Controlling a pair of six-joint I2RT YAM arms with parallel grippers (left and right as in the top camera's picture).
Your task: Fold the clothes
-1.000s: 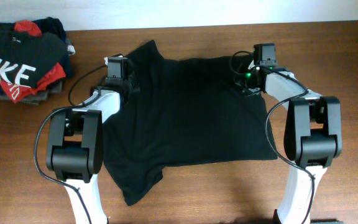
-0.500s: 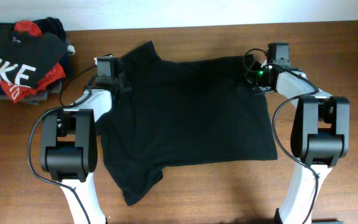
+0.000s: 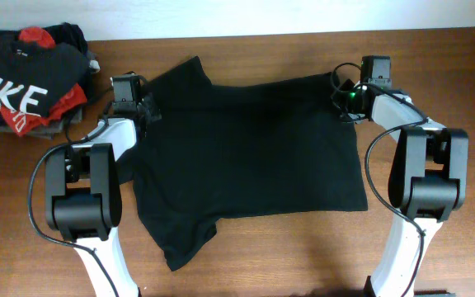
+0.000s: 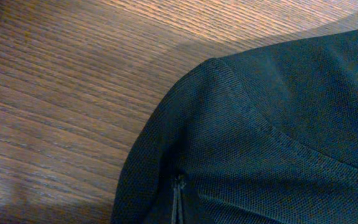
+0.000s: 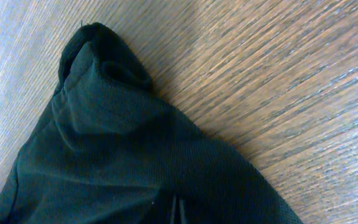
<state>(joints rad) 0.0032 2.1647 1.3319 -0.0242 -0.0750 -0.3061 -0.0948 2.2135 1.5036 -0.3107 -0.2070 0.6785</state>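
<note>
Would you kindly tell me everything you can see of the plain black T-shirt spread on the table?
The T-shirt is plain black, thin knit fabric with stitched hems, lying mostly flat on the wooden table, a sleeve sticking out at the near left. The left end effector and right end effector pinch its far corners.

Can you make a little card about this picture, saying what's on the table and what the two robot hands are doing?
shirt: black T-shirt, spread out on the table
left gripper: shut, pinching the shirt's far left corner
right gripper: shut, pinching the shirt's far right corner
pile: folded clothes at the table's far left, not touching the shirt
folded yet: no
</note>
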